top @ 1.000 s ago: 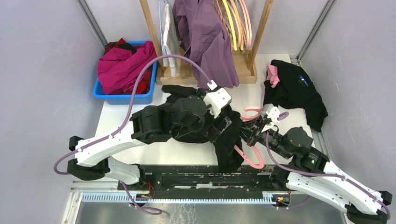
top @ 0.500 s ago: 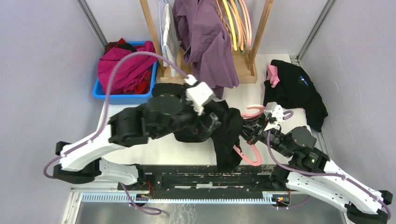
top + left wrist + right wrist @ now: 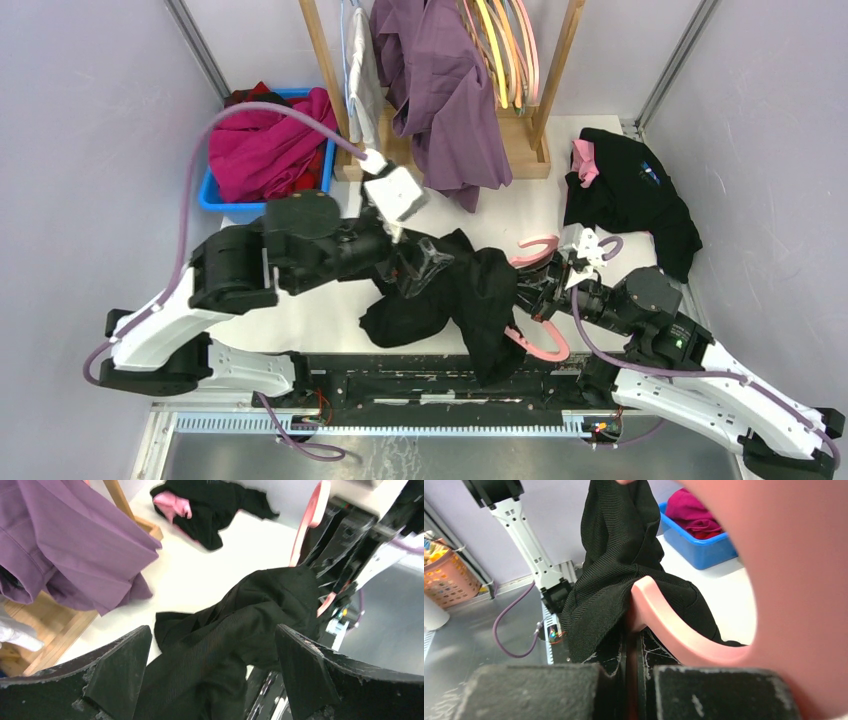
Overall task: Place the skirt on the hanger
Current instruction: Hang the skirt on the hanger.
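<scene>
On the white counter [image 3: 520,208] the black skirt [image 3: 480,290] partly drapes the pink hanger [image 3: 537,349]. Your right jaws are clenched on that hanger, and your left jaws hang wide open by the skirt.

The left arm [image 3: 235,270] and right arm [image 3: 655,300] share white lower links and bulky black joint housings. A lilac cable [image 3: 265,106] runs along each. White camera blocks [image 3: 395,192] cap the wrists. The fingers [image 3: 117,667] are matte black with scuffed edges.

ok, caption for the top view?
Right end effector grips the pink hanger with the black skirt draped over it; left end effector hovers open over the skirt.
</scene>
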